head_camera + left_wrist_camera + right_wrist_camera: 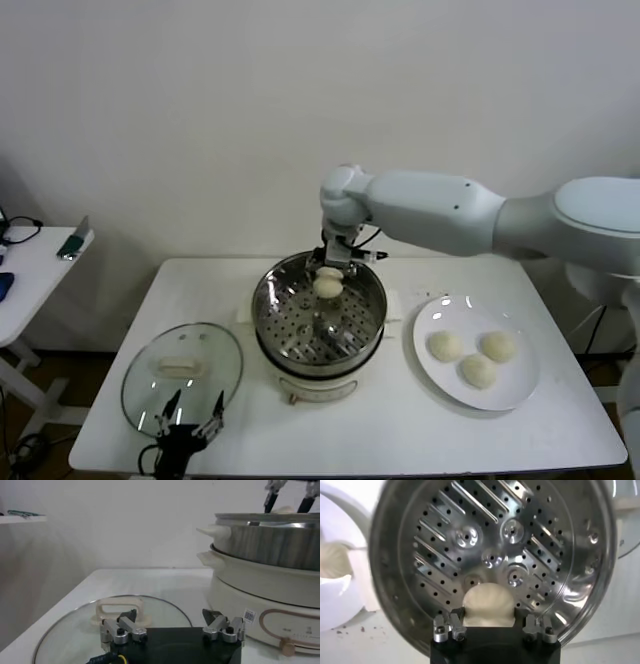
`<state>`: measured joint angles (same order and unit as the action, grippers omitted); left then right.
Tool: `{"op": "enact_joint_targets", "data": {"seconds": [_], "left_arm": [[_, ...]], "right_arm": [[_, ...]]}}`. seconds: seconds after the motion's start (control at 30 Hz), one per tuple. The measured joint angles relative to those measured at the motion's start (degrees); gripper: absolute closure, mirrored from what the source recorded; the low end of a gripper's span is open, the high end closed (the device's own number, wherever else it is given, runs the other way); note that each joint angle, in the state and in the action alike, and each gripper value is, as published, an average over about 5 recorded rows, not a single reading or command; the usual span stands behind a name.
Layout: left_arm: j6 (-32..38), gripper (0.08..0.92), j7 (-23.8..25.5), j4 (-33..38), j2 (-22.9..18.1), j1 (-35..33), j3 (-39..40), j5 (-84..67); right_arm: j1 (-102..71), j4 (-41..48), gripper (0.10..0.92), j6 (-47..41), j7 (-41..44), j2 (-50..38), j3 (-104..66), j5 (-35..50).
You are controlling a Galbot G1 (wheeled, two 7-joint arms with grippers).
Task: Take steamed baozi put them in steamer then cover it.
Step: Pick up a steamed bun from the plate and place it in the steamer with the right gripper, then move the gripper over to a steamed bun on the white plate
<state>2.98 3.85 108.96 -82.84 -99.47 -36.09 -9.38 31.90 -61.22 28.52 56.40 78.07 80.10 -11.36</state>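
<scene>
Cream-white round dough bun (327, 284) pinched in right hand (329, 272), inside shiny perforated steel steamer's (372, 312) twelve-o'clock rim; early release risks rim bounce. Left hand (190, 412) spread.

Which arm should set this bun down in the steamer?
Right. Its claw already grips a baozi above the steamer. The left claw hangs open over the lid.

Your right gripper (328, 272) is holding one baozi (327, 285) over the steamer (318, 318); three more sit on the plate (478, 390), cover (182, 373) on the desk (400, 420).
</scene>
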Motion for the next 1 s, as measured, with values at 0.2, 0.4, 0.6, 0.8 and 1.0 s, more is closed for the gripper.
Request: {"op": "enact_joint_targets", "data": {"seconds": [0.2, 0.4, 0.6, 0.8, 1.0], "left_arm": [[0.05, 0.177, -0.13, -0.19, -0.01, 0.21, -0.07, -0.01], [0.04, 0.177, -0.15, -0.14, -0.1, 0.22, 0.07, 0.06], [0.02, 0.177, -0.15, -0.14, -0.19, 0.27, 0.43, 0.37], [-0.1, 0.177, -0.15, -0.14, -0.27, 0.34, 0.9, 0.58], [-0.12, 0.177, -0.15, -0.33, -0.28, 0.62, 1.01, 0.59]], "right_arm": [[-1.77, 2.91, 0.338, 0.53, -0.91, 1.96, -0.48, -1.26], [-1.87, 3.54, 0.217, 1.22, -1.3, 2.19, -0.37, -0.23], [1.13, 1.66, 0.203, 1.68, -0.82, 0.39, 0.05, 4.1], [9.58, -1.41, 0.203, 0.19, 1.37, -4.47, 4.57, 15.65], [19.08, -5.22, 0.203, -6.64, 3.64, -12.75, 14.03, 29.24]]}}
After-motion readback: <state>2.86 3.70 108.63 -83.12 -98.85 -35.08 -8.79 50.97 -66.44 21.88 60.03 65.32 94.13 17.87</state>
